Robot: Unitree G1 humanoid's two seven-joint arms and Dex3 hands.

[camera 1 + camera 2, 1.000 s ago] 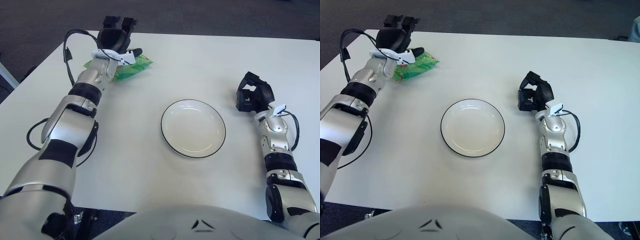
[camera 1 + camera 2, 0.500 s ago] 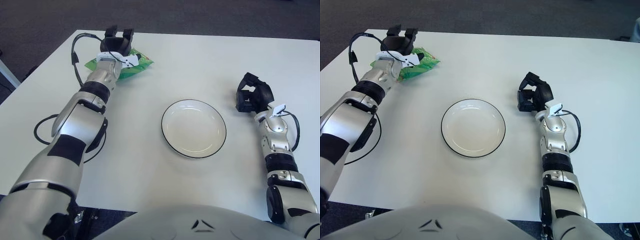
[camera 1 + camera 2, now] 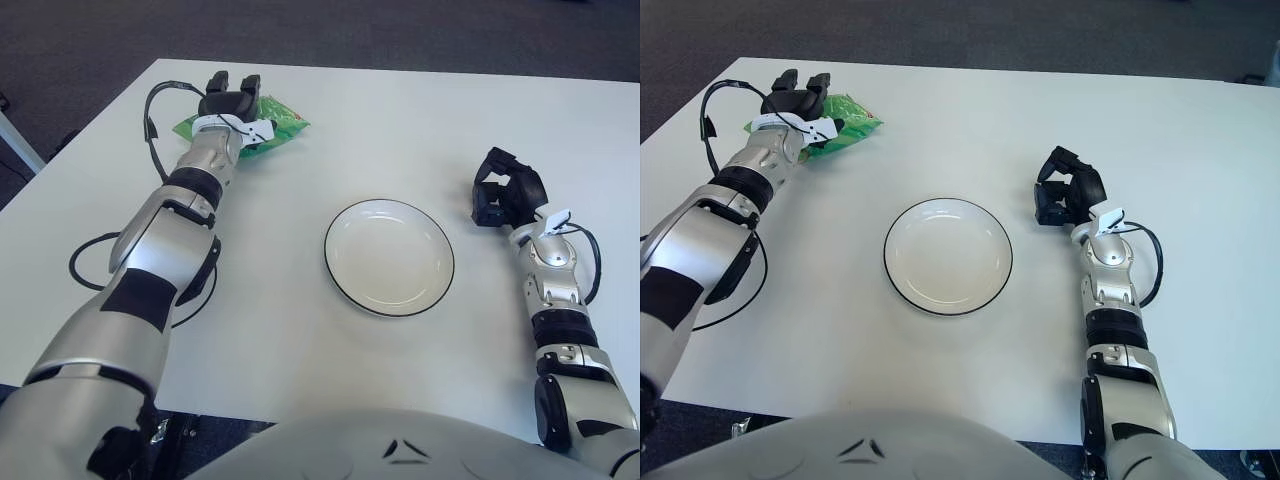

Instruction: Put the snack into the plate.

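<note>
The snack is a green bag (image 3: 279,124) lying flat on the white table at the far left. My left hand (image 3: 230,98) sits over the bag's left half, black fingers (image 3: 218,82) stretched out past its far edge; the part under the palm is hidden. I see no closed grasp on it. An empty white plate (image 3: 388,257) with a dark rim stands mid-table, well to the right of and nearer than the bag. My right hand (image 3: 506,189) shows to the right of the plate, fingers curled, holding nothing.
A black cable (image 3: 84,262) loops along my left arm near the table's left edge (image 3: 70,150). Dark carpet lies beyond the far edge. Bare tabletop (image 3: 300,180) separates bag and plate.
My left hand has come down and drawn nearer over the snack bag, now lying low on it. The bag, plate and right hand have stayed put.
</note>
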